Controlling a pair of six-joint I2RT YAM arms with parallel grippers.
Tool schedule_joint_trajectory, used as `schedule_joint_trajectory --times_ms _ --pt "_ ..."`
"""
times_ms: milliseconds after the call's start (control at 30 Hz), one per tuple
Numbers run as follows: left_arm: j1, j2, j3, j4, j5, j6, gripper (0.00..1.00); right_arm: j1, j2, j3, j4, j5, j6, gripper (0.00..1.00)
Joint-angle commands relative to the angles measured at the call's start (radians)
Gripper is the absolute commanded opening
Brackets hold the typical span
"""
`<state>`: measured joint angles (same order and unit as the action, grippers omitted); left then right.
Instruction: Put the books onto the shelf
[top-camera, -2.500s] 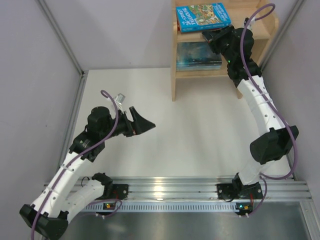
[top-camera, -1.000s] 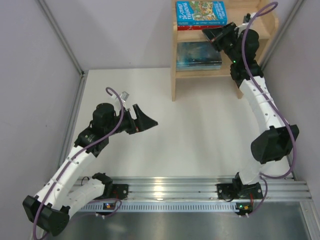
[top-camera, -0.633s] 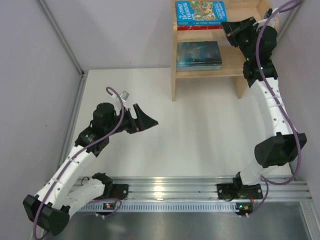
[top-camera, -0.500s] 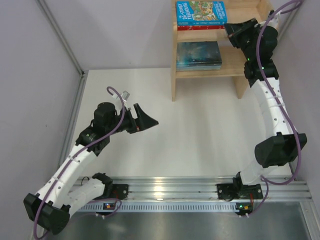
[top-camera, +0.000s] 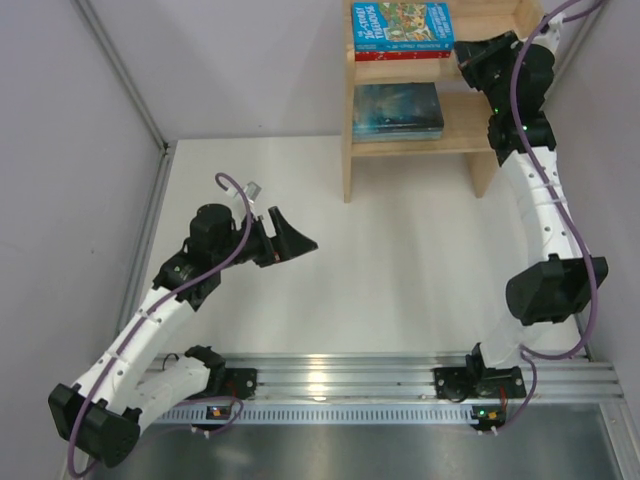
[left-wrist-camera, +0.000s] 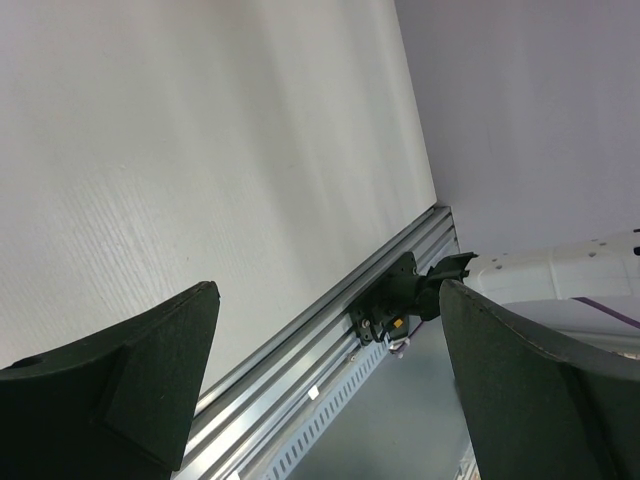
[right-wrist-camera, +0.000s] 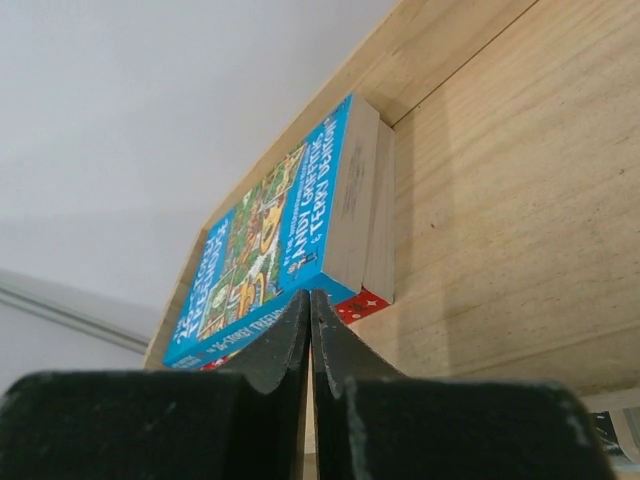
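Wooden shelf (top-camera: 349, 165) on white table (top-camera: 400, 270); top tier — red book (top-camera: 400, 55) under blue book (top-camera: 402, 25); lower tier — teal book (top-camera: 398, 108)

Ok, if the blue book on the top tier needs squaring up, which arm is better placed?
Right. The right gripper, shut, sits at the top tier of the shelf, just beside the blue book; the left gripper hangs open over the table, far from it.

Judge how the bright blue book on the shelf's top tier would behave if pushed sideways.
The blue book lies flat on the red book, so it would probably slide, not tip. Cover on cover, it might drag the lower one along. It looks fairly thick, but likely light.
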<state>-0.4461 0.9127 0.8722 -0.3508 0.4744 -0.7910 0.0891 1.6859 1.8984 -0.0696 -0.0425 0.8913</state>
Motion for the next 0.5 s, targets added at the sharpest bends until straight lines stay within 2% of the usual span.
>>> schedule_joint_trajectory --times_ms 0,467 --pt "0.001 0.005 0.004 0.056 0.007 0.006 0.96 -0.012 0.017 0.048 0.016 -0.003 -0.006 0.0" --pt "0.001 0.023 0.007 0.062 0.01 0.012 0.96 -0.011 0.063 0.071 0.033 -0.026 0.006 0.0"
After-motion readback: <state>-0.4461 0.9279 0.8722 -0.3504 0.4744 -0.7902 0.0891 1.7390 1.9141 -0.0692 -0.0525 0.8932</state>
